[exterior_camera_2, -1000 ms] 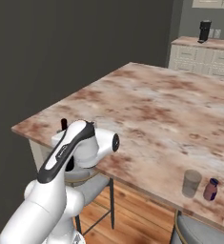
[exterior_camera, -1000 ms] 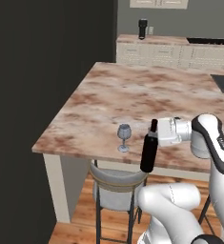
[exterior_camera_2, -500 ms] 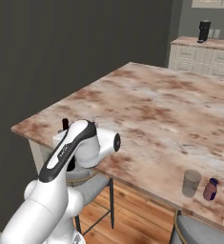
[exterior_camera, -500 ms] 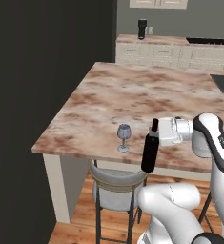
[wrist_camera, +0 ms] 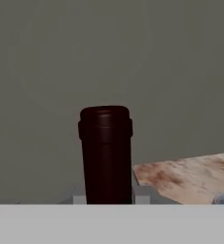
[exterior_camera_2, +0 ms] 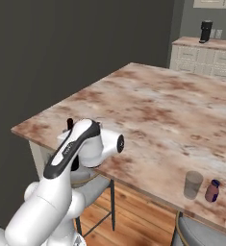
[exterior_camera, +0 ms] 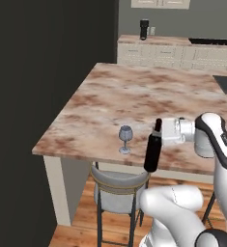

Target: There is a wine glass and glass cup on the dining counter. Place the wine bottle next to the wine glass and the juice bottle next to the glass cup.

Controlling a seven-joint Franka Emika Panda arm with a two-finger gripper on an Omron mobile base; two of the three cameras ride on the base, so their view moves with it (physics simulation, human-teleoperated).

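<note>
The wine bottle (exterior_camera: 153,153) is hanging nearly upright in the gripper (exterior_camera: 164,131), whose fingers are clamped on its neck just under the dark red top. Its base is dangling past the near edge of the dining counter (exterior_camera: 148,96), below the top. The wine glass (exterior_camera: 125,139) is standing just beside it, to the gripper's right and slightly farther in over the stone. The bottle probably needs lifting and carrying inward before being set down. Well apart along the same edge, the glass cup (exterior_camera_2: 193,184) and juice bottle (exterior_camera_2: 211,190) are sitting together.
</note>
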